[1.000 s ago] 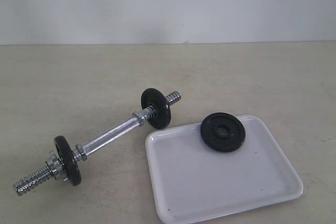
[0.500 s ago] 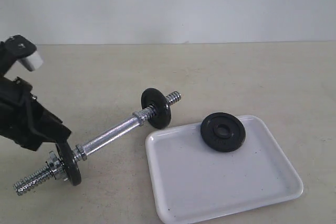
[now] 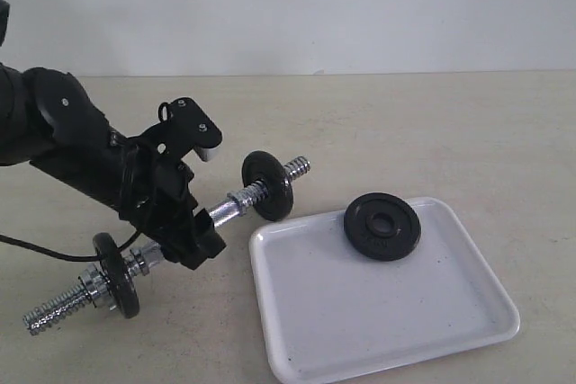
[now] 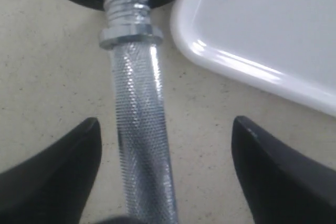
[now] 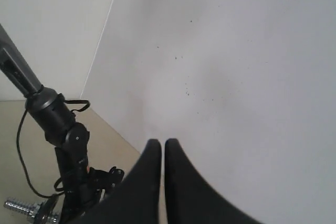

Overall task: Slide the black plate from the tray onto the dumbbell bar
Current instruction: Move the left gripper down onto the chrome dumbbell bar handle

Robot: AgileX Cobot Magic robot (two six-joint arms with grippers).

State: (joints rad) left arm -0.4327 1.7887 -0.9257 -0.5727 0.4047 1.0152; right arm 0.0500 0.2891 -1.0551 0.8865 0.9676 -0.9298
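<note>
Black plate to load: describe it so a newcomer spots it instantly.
Find the white tray right of the dumbbell bar. The black plate lies flat by its far rim. Unlike the two black discs standing upright on the bar, it is off the bar.

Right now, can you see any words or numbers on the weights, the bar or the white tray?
No text can be read in any view.
black plate: any cast lettering is too blurred to read.
tray: plain white with a few dark specks, no writing.
dumbbell bar: only a knurled grip pattern and threads, no marks.
</note>
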